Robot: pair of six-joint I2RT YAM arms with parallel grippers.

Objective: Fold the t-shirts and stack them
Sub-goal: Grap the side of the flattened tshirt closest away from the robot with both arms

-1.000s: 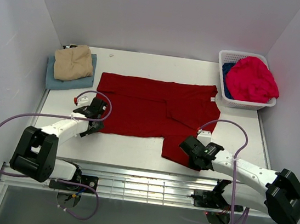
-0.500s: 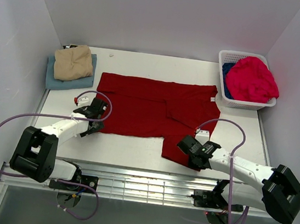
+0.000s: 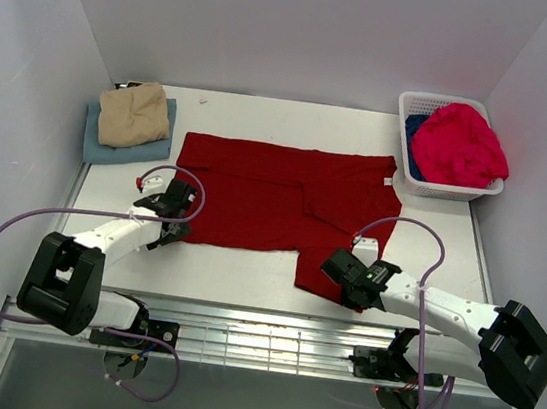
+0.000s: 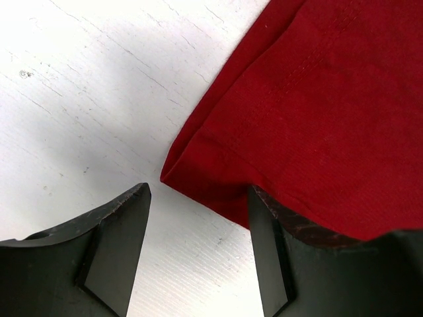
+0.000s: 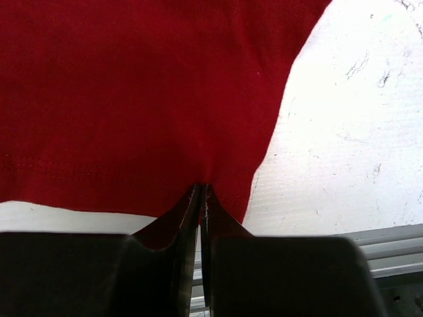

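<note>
Dark red shirt (image 3: 264, 203): your right pincer (image 5: 201, 191) pinches its hem. Your left pincer (image 4: 198, 198) stands spread, the shirt's corner between its jaws.

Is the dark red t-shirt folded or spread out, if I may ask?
Mostly spread: the dark red t-shirt lies flat on the table, with only one flap doubled over.
</note>
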